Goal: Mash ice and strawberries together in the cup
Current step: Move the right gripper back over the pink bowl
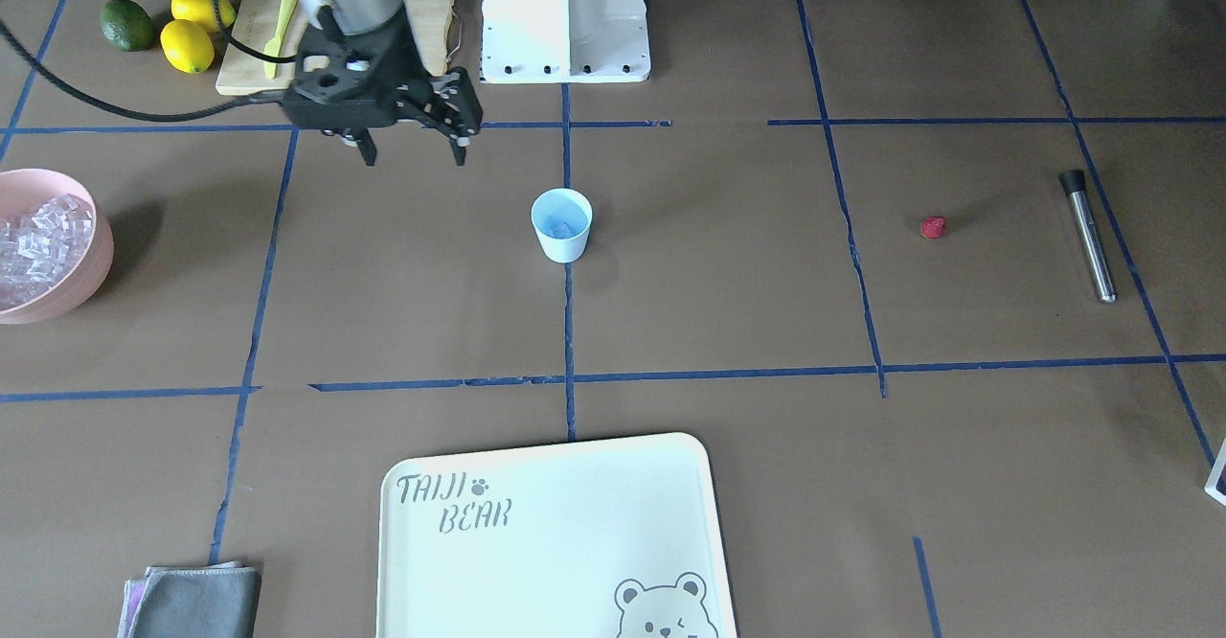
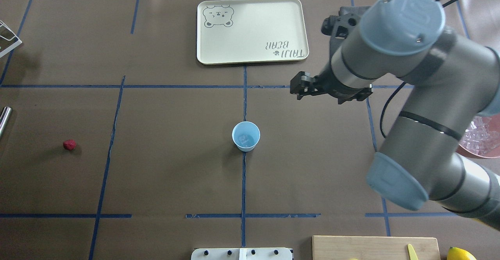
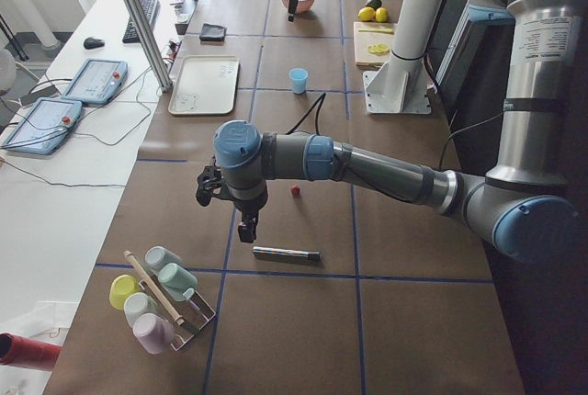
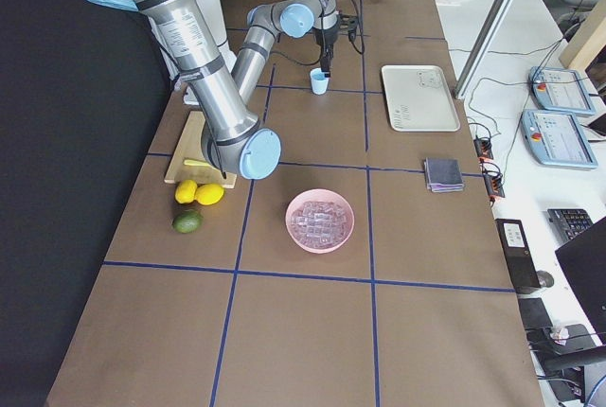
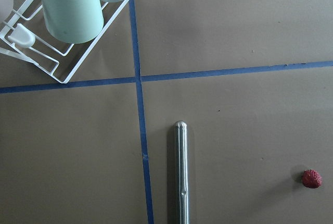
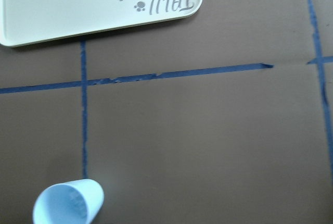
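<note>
The cup (image 1: 561,224) stood upright mid-table (image 1: 728,312) with ice (image 2: 244,138) in its bottom. The right claw (image 1: 414,152) hung wide open and empty above the table, between the cup and the cutting board (image 1: 431,15). The strawberry (image 1: 933,227) lay well apart from the cup, near a steel muddler (image 1: 1088,236). The left claw (image 3: 246,230) hung by that muddler, wide open. A pink bowl (image 1: 91,269) of cubes sat at the opposite end

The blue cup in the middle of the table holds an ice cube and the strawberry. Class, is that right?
Not quite. The cup holds an ice cube, but the strawberry lies on the table, well away from the cup, as the overhead view shows.
</note>
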Tool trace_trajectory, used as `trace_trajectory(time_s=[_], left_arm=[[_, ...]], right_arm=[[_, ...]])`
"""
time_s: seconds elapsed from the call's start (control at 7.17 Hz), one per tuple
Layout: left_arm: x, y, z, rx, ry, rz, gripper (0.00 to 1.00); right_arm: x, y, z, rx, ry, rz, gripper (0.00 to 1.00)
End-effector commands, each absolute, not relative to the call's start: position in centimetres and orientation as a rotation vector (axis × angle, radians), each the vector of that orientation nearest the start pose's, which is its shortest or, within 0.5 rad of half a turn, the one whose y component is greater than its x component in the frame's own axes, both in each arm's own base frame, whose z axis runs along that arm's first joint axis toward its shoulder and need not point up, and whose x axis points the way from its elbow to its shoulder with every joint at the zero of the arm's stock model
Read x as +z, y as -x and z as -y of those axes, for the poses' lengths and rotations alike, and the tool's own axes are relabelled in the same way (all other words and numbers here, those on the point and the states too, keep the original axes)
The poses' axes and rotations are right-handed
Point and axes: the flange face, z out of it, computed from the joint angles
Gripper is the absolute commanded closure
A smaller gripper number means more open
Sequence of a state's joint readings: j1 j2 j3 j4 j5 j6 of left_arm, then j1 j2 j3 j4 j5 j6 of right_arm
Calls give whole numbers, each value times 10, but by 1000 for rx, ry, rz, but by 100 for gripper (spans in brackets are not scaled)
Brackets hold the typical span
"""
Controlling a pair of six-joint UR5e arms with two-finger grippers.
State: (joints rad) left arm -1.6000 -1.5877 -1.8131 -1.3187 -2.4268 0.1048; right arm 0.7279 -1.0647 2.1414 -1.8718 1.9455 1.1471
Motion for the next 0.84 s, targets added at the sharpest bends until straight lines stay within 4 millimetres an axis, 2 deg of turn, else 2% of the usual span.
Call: trace_trajectory(time_s=[0.0, 0.14, 0.42, 0.56, 0.7], left_arm=[[550, 72, 485, 75, -67, -854, 0], [548, 72, 484, 76, -70, -853, 0], [545, 72, 484, 80, -77, -851, 0], [542, 72, 484, 82, -81, -850, 0], [542, 72, 484, 82, -81, -851, 0]], right_arm=[[247, 238, 433, 73, -127, 802, 1], [282, 197, 435, 42, -118, 795, 1], [375, 127, 422, -19, -161, 813, 1], [418, 109, 419, -36, -169, 805, 1], [456, 108, 418, -44, -164, 798, 1]])
